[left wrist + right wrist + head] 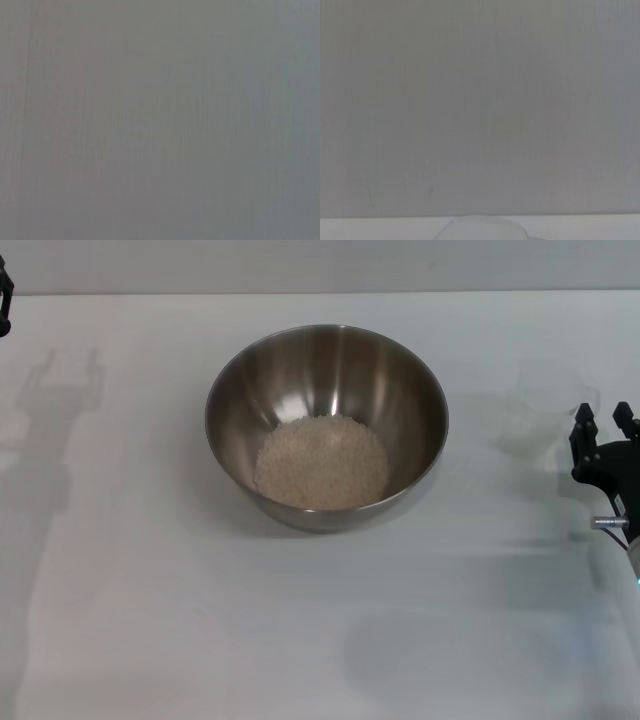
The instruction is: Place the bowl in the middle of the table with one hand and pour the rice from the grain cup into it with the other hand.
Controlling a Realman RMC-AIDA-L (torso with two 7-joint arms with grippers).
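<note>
Rice [322,462] sat in bowl [327,425], table [150,620] centre, so pour looked done; right gripper [604,424] at 3 o'clock spread, empty; left gripper [5,295] at 10 o'clock, can't tell.

Steel shining, white surface staying dull

We're seeing the bowl [400,390] gleaming as brushed metal, smooth and glossy inside; the rice [322,462] is lying matt and grainy, and the table [150,590] is looking flat, smooth, matt white.

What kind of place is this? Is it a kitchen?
Probably a robot test bench, not a kitchen: a bare white table, one steel bowl of rice, and black robot grippers, left and right, at its edges.
</note>
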